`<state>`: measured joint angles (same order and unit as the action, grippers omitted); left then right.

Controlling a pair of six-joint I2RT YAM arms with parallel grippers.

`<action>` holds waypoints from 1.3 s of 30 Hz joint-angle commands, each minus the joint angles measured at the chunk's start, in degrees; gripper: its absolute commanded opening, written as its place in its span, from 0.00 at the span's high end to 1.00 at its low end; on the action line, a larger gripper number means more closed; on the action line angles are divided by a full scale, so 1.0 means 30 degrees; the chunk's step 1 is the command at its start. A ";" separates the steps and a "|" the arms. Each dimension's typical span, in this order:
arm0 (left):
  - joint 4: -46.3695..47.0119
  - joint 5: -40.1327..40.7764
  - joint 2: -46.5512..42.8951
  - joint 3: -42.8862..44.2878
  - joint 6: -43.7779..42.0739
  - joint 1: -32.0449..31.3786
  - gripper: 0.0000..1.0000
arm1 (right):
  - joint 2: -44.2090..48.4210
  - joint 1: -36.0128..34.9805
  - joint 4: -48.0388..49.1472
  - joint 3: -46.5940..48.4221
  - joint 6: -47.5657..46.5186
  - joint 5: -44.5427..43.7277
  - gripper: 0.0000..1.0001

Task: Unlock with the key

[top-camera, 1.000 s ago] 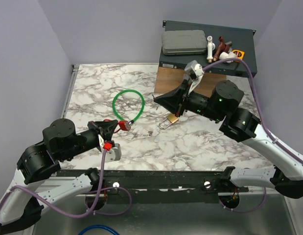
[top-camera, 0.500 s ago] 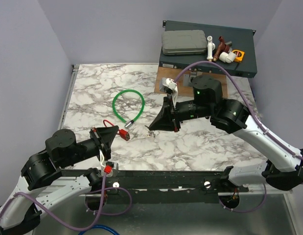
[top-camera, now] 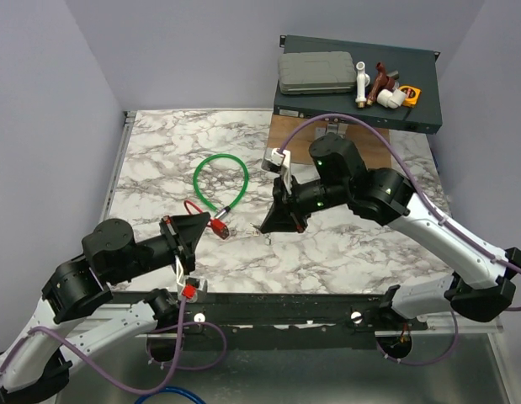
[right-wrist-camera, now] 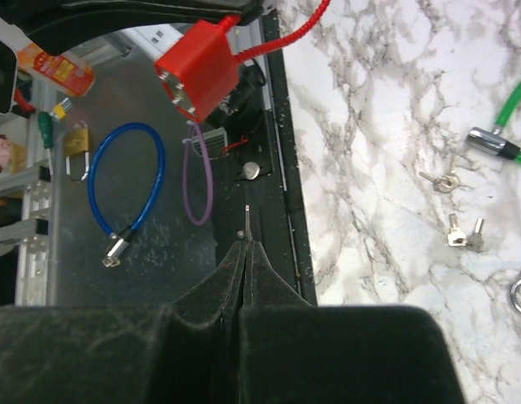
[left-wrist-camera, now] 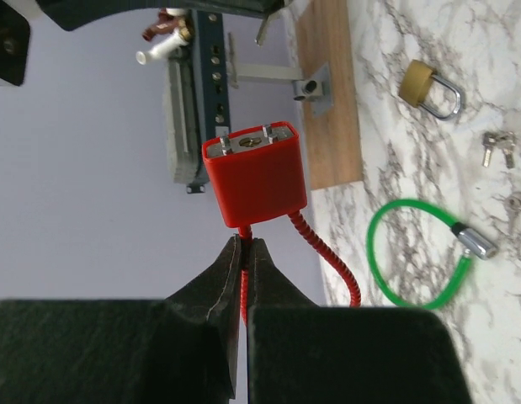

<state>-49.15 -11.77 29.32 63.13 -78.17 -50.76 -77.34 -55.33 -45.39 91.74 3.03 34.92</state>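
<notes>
My left gripper (left-wrist-camera: 245,242) is shut on the red coiled cable (left-wrist-camera: 327,252) of a red lock (left-wrist-camera: 256,172) and holds it in the air, keyhole end facing away. In the top view the red lock (top-camera: 218,225) hangs over the table's front left, just past the left gripper (top-camera: 208,224). My right gripper (right-wrist-camera: 246,244) is shut on the key (right-wrist-camera: 246,220), a thin metal blade poking edge-on from its tips. It points at the red lock (right-wrist-camera: 197,71) from a short way off. In the top view the right gripper (top-camera: 262,228) is just right of the lock.
A green cable loop (top-camera: 220,179) lies behind the lock. Loose keys (right-wrist-camera: 464,236) and a brass padlock (left-wrist-camera: 428,84) lie on the marble. A wooden board (top-camera: 289,139) and a dark shelf (top-camera: 357,93) with a grey case stand at the back right. A blue cable (right-wrist-camera: 130,194) lies below the table.
My right arm has moved toward the table's front, bringing its tips down close to the red lock. My left arm has shifted a little right, still holding the lock's cable.
</notes>
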 commanded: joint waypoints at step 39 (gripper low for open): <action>0.1175 -0.4303 0.1266 0.2145 0.3172 -0.1562 1.00 | 0.7064 -0.0132 0.8738 -0.8037 -0.2091 -0.4256 0.99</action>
<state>-39.59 -27.59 29.10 64.77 -82.65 -55.20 -56.25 -55.44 -18.39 65.14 -1.17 21.93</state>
